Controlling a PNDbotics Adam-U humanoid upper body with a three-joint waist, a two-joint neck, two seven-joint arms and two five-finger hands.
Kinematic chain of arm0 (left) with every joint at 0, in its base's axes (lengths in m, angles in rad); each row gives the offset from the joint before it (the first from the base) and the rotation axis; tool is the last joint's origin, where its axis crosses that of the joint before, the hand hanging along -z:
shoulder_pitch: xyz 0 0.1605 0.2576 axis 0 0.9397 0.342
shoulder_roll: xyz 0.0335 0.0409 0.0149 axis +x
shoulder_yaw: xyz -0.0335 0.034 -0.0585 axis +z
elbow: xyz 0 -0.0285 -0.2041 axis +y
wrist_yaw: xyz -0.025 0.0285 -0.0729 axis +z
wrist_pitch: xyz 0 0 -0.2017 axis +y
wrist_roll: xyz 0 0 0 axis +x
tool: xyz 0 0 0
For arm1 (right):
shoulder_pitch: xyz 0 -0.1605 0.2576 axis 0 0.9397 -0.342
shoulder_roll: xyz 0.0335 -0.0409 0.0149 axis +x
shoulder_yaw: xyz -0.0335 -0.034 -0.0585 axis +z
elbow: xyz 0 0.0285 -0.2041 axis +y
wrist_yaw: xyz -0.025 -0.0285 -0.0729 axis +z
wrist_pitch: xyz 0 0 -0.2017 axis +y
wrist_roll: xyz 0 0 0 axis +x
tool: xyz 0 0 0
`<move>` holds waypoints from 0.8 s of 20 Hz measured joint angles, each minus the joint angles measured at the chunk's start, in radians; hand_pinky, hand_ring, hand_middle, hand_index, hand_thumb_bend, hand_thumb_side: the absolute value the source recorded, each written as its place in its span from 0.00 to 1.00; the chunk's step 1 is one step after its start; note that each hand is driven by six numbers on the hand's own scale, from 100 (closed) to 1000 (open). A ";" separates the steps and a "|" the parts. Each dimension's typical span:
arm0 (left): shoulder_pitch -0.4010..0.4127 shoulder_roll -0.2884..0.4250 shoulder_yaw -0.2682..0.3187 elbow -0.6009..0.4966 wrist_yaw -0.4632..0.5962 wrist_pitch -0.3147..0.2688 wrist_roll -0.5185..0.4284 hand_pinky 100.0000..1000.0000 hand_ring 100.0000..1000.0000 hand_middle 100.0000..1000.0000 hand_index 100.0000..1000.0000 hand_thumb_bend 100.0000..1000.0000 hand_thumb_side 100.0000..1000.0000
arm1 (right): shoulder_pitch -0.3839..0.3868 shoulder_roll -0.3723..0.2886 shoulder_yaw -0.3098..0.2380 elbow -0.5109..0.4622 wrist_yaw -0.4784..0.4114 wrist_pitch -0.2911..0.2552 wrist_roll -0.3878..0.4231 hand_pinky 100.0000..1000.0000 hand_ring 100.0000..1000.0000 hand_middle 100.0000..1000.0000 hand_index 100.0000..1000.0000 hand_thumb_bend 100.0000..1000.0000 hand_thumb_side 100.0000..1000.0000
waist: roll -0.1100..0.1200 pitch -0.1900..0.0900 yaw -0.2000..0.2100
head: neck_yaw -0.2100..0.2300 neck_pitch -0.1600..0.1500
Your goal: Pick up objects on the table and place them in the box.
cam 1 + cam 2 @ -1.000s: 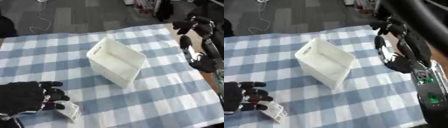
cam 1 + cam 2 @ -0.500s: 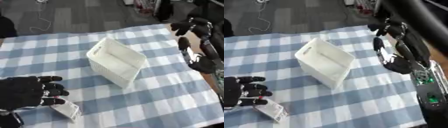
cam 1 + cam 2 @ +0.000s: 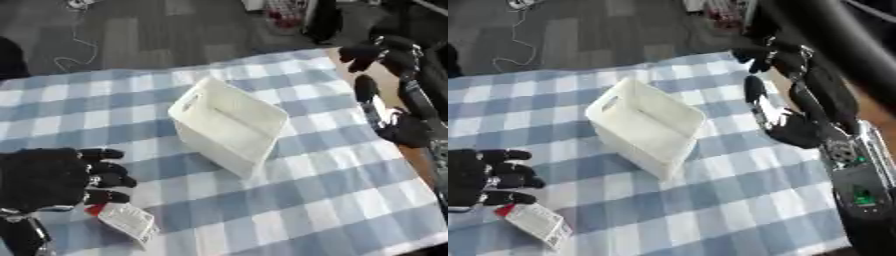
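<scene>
White and open-topped, the box [image 3: 229, 126] stands near the middle of the desk [image 3: 332, 200], which is covered by a blue-and-white checked cloth; the box sits askew to the checks, with a slot handle showing in its far-left end wall, and nothing can be made out inside it. Well apart from it, at the near-left corner of the cloth, lies a small white packet [image 3: 538, 225] with a red end, flat on the cloth and turned at an angle. The left hand [image 3: 52, 179], black, is low at the left edge just above that packet, its fingers [image 3: 107, 167] held open and pointing toward the box; the red end of the packet shows right at the lowest fingers, but whether they touch it cannot be told, and the hand does not close around it. The right hand [image 3: 374, 51] is raised at the upper right, beyond the far-right corner of the cloth, its fingers bent and holding nothing, with the black forearm running down the right side past the desk's edge, where a strip of bare wood shows.
</scene>
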 measured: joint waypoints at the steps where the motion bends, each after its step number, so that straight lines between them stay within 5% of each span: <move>1: 0.000 0.000 0.000 0.004 -0.004 -0.001 0.001 0.99 0.88 0.89 0.89 0.38 0.91 | 0.000 0.000 0.000 0.000 0.000 -0.001 0.004 0.42 0.47 0.59 0.79 0.00 0.96 | 0.000 0.000 -0.001 | -0.002 -0.001; 16: -0.027 -0.083 -0.014 0.073 -0.041 -0.010 0.013 0.98 0.88 0.89 0.90 0.36 0.93 | -0.017 0.000 0.007 0.000 -0.015 -0.030 0.055 0.44 0.48 0.60 0.79 0.00 0.96 | 0.001 0.002 -0.013 | -0.008 -0.009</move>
